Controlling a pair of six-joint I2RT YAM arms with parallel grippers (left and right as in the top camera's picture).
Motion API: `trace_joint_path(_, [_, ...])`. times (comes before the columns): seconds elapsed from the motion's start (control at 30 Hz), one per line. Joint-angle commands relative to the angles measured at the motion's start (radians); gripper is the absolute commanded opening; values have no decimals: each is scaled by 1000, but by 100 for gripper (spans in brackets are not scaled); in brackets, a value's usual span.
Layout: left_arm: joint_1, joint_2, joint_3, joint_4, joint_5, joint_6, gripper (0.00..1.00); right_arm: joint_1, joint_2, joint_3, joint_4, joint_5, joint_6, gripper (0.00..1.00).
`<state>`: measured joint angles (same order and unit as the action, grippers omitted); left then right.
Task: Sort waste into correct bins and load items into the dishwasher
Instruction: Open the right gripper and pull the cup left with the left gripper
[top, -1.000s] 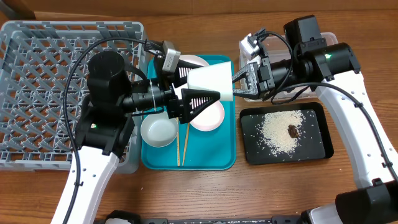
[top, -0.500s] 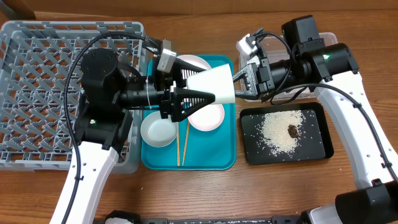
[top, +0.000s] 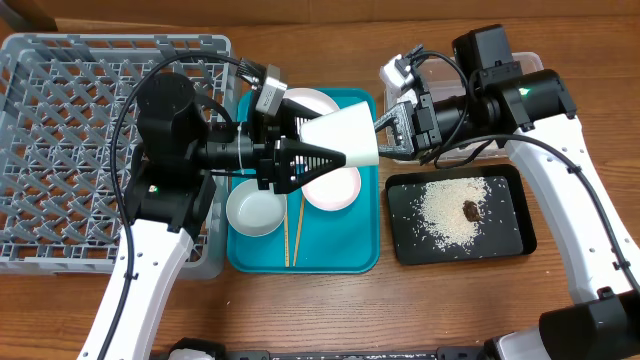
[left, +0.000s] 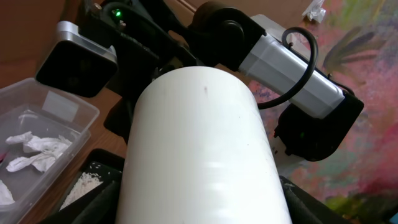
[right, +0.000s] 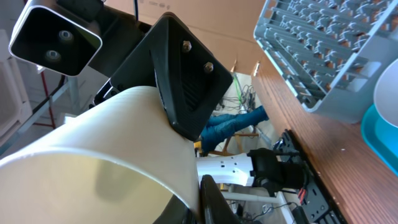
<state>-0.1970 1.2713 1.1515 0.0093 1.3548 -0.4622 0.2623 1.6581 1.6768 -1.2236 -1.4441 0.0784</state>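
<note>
The left claw (top: 318, 160) clamps the small white cup's (top: 345, 133) base. The right claw (top: 386, 135) pinches its rim opposite. A teal tray (top: 350, 240) lies below both.

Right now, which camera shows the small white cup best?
The overhead view: most of the small white cup shows, sideways above the teal plastic tray. The left wrist view shows only its outer wall; the right wrist view only a part near its rim.
</note>
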Motion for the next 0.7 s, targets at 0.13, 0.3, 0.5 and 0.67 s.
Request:
trace_joint_path(0.13, [-6,54,16,-4,48,-5,67,0,-6,9,7,-23,-4,4])
trace_joint_path(0.3, [14,58,16,-1,48,31,64,0,-6,9,4,62,-1,24])
trace_joint_path(0.5, [119,58,16,-14,48,59,59,-39,-6,9,-1,175,0,43])
trace_joint_path(0.67, [208,58,16,-130,11,137,57,-123,-6,9,-6,358,4,51])
